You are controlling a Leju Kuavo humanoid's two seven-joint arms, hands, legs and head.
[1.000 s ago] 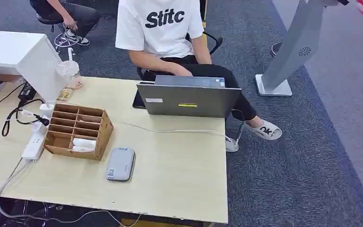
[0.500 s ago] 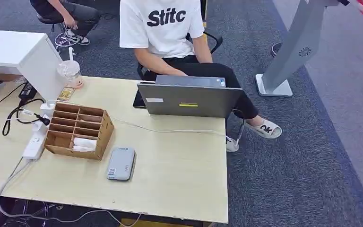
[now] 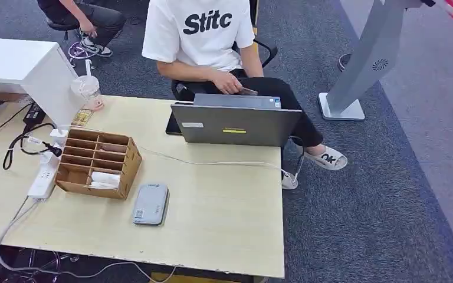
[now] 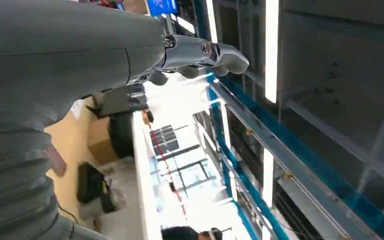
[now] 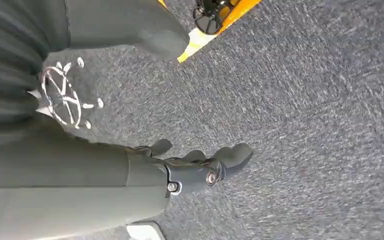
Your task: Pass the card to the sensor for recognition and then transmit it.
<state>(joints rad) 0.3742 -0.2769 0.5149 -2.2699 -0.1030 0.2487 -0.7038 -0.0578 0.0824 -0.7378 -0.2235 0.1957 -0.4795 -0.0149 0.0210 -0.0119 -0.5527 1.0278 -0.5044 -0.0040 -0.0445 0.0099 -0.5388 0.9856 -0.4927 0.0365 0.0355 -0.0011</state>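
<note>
A brown wooden organiser box (image 3: 97, 163) stands on the left of the beige table (image 3: 224, 218). White rolled items lie in its front right compartment. Just to its right a flat grey sensor (image 3: 151, 204) lies on the table. In the left wrist view my left hand (image 4: 200, 55) is raised towards ceiling lights, fingers stretched out and holding nothing. Over grey carpet in the right wrist view my right hand (image 5: 200, 165) hangs with fingers apart and nothing in them.
A person in a white T-shirt (image 3: 197, 35) sits behind a grey laptop (image 3: 236, 122) at the table's far edge. A white cable (image 3: 212, 162) crosses the table. A power strip (image 3: 41, 180) and a cup (image 3: 85, 88) sit at the left. A grey stand (image 3: 363, 65) rises at the right.
The seated person has drawn a hand back from the laptop to the lap and shifted a foot. The box, sensor and white items have not moved.
</note>
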